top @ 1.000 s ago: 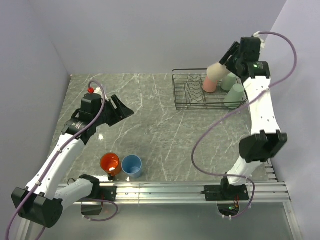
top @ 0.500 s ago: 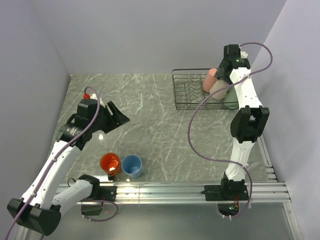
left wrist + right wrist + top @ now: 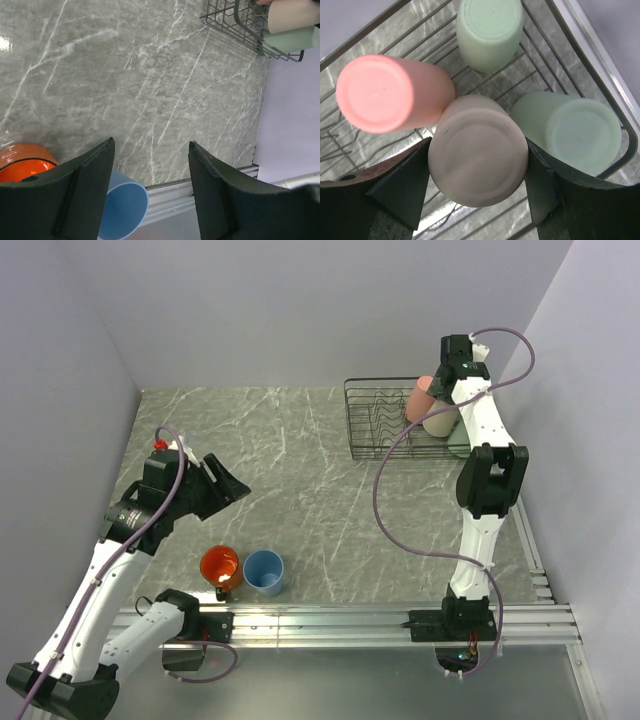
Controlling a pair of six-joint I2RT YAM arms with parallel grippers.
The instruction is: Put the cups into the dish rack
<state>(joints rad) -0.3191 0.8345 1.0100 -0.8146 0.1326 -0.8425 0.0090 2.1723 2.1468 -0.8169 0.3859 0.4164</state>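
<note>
The black wire dish rack (image 3: 378, 425) stands at the back right. My right gripper (image 3: 441, 405) is over it, shut on the upside-down beige cup (image 3: 438, 423). In the right wrist view the beige cup (image 3: 477, 157) sits between my fingers (image 3: 405, 185), touching the salmon pink cup (image 3: 385, 95), with two pale green cups (image 3: 490, 30) (image 3: 575, 132) beside it on the rack wires (image 3: 420, 40). The orange mug (image 3: 219, 565) and the light blue cup (image 3: 264, 571) stand upright near the front left. My left gripper (image 3: 228, 480) is open and empty, above and behind them.
The left wrist view shows the blue cup (image 3: 125, 210) and the orange mug (image 3: 25, 160) under my open gripper (image 3: 150, 145), and the rack corner (image 3: 232, 22) far off. An aluminium rail (image 3: 380, 620) runs along the front edge. Walls close in on the left, back and right.
My right arm swung the beige cup down into the rack beside the pink cup. My left arm moved toward the front and to the left, its gripper still open.
</note>
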